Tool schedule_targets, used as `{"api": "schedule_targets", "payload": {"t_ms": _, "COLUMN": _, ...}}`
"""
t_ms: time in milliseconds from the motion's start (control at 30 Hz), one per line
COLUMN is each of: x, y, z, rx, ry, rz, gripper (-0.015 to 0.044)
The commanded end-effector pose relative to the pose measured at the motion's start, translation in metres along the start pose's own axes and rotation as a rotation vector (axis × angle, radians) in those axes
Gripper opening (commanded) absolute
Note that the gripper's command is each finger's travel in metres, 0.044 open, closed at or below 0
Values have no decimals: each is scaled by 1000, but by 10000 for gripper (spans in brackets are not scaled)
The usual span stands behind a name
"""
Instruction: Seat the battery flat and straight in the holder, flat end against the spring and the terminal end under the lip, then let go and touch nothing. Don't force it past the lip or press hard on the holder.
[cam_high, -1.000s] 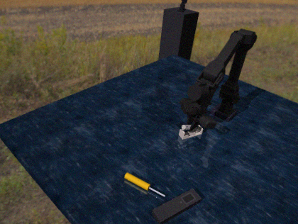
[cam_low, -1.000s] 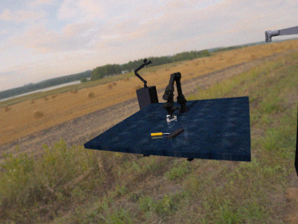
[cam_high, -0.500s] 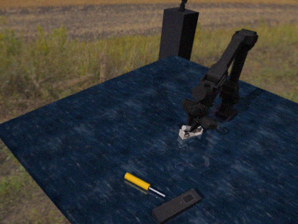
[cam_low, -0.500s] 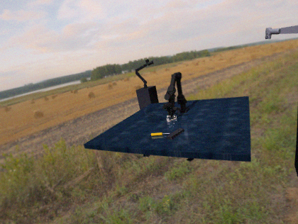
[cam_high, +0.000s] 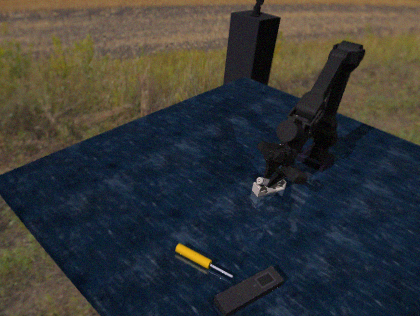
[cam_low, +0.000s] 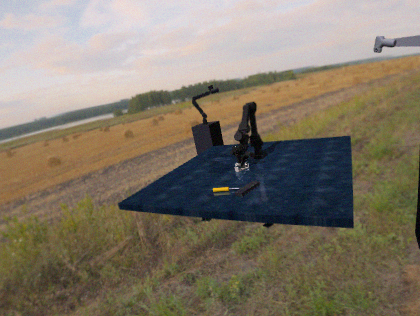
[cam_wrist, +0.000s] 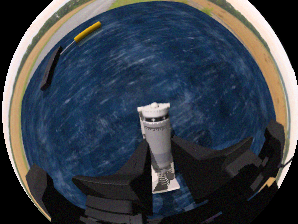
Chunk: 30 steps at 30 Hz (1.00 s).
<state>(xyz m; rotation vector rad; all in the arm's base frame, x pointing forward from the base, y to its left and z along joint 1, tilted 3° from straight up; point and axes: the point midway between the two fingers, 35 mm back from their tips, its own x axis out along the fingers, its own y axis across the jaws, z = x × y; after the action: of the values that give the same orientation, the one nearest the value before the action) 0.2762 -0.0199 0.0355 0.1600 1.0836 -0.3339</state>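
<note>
The white battery (cam_high: 260, 180) (cam_wrist: 158, 135) is between the fingers of my gripper (cam_wrist: 157, 140) (cam_high: 270, 181), which is shut on it. It lies lengthwise over the white holder (cam_high: 272, 190) (cam_low: 241, 169) (cam_wrist: 170, 188). In the wrist view its terminal end points up the picture, away from the gripper, and the holder's spring (cam_wrist: 164, 178) shows beyond its other end. In the top view the terminal end shows above the holder's left end wall, so that end looks raised. The battery hides most of the holder; contact with spring or lip cannot be told.
A yellow-handled screwdriver (cam_high: 194, 255) (cam_low: 221, 189) (cam_wrist: 87, 31) and a dark oblong device (cam_high: 249, 291) (cam_low: 247, 188) (cam_wrist: 51, 69) lie well away from the holder, toward the front of the table (cam_high: 150, 200). A black pedestal (cam_high: 250, 47) (cam_low: 207, 137) stands beyond the table's far edge.
</note>
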Motion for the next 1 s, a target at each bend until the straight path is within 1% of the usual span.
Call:
{"api": "schedule_targets", "payload": {"t_ms": 0, "x": 0, "y": 0, "z": -1, "rx": 5, "ry": -25, "rz": -3, "gripper": 71}}
{"api": "schedule_targets", "payload": {"t_ms": 200, "x": 1, "y": -1, "z": -3, "rx": 6, "ry": -53, "rz": -3, "gripper": 71}}
{"api": "schedule_targets", "payload": {"t_ms": 967, "x": -5, "y": -1, "z": -23, "rx": 6, "ry": -50, "rz": 4, "gripper": 71}}
